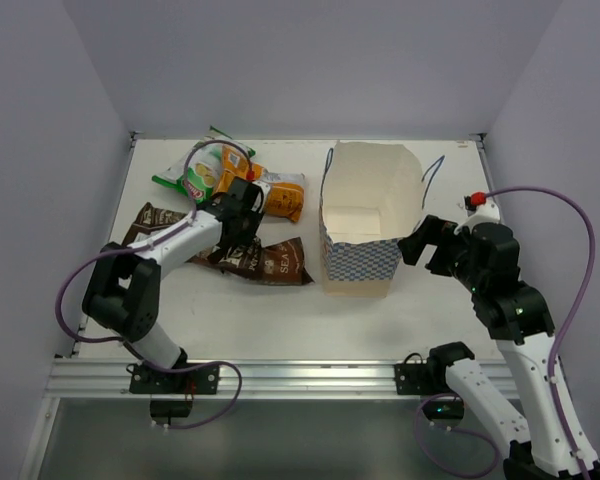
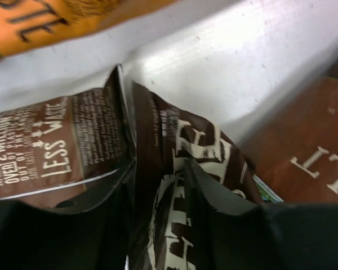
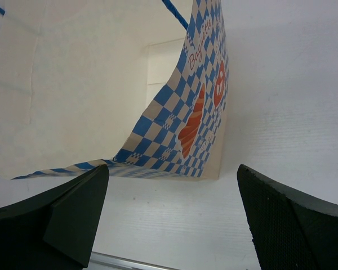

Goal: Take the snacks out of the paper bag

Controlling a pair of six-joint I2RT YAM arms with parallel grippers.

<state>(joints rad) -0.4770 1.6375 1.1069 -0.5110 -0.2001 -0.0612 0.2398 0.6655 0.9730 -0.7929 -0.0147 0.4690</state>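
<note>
- Top view: a boxy blue-and-white checked paper bag (image 1: pixel 360 255) stands open on the white table (image 1: pixel 280 320), with lilac walls (image 1: pixel 310 60) around. Four foil snack packets (image 1: pixel 280 195) lie to its left.
- Left wrist: the left gripper (image 2: pixel 152 225) has its fingers apart astride a dark brown packet (image 2: pixel 174 146) printed with large pale letters.
- Right wrist: the right gripper (image 3: pixel 172 191) has its fingers wide apart and empty, beside the bag's script resembling "Baguette".

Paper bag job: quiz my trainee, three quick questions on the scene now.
1. True or false: the right gripper is clamped on the paper bag.
2. How many snack packets lie on the table outside the bag?
3. Which packet sits between the fingers of the left gripper? A orange, B dark brown, C green and white.
Key: 1 false, it is open beside the bag; 2 four; 3 B, the dark brown packet.
</note>
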